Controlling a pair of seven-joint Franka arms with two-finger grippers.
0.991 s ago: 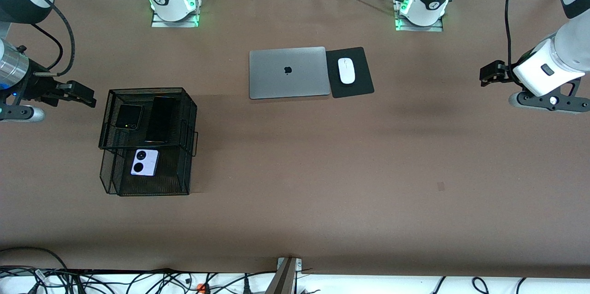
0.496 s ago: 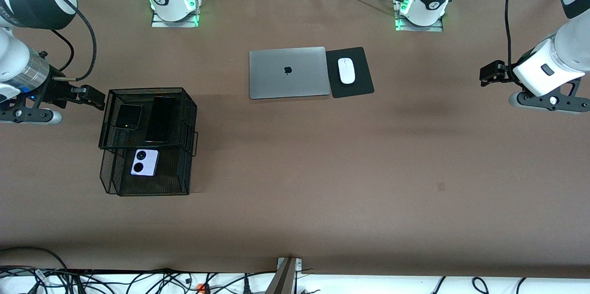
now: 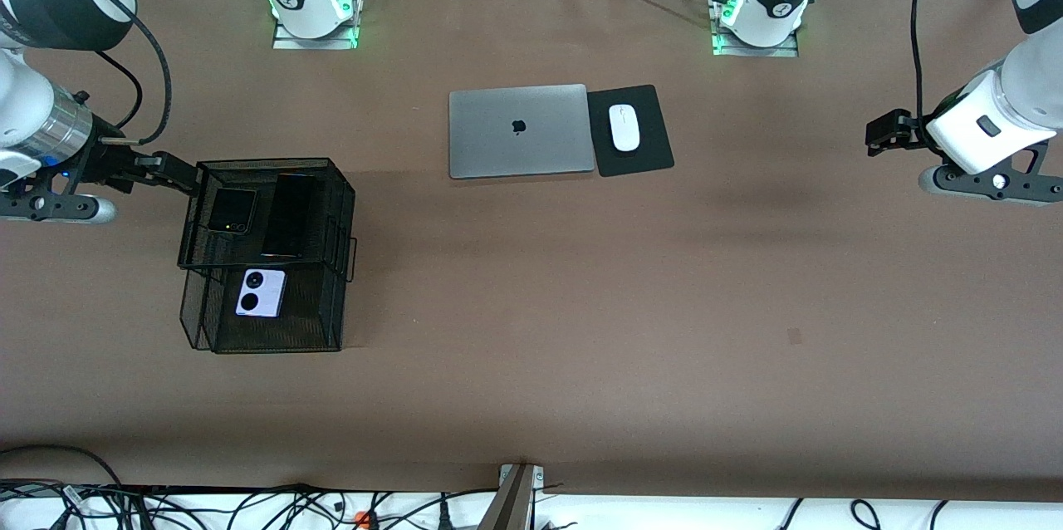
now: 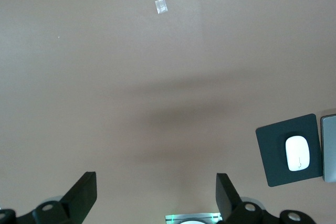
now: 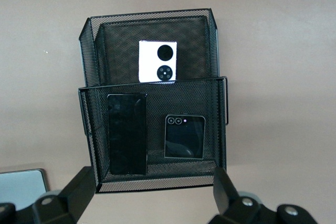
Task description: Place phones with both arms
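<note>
The phones lie in a black two-tier mesh rack [image 3: 266, 162] [image 5: 157, 88] toward the right arm's end of the desk [image 3: 581, 306], at about nine o'clock from the desk's middle in the front view. The flip phone [image 3: 232, 211] [image 5: 184, 136] and the slab [image 3: 288, 215] [image 5: 127, 132] lie flat beside each other on the upper tier, apart, with the slab at three o'clock of the flip phone. The lavender phone [image 3: 261, 292] [image 5: 158, 61] lies flat on the lower tier, at six o'clock of the other two and nearer to the front camera.

The right tool [image 3: 187, 174] [image 5: 152, 190] hangs over the upper tier's rim at the rack's ten o'clock corner, just beside the flip phone, its fingers spread apart and holding nothing.

The left arm waits with the left tool [image 3: 880, 131] [image 4: 155, 192] over bare desk at its own end, fingers apart and empty.

At twelve o'clock of the desk's middle lies a shut laptop [image 3: 519, 130]. Touching its three o'clock edge is a black pad [image 3: 644, 156] [image 4: 273, 145] with a mouse [image 3: 624, 128] [image 4: 297, 153] on it.
</note>
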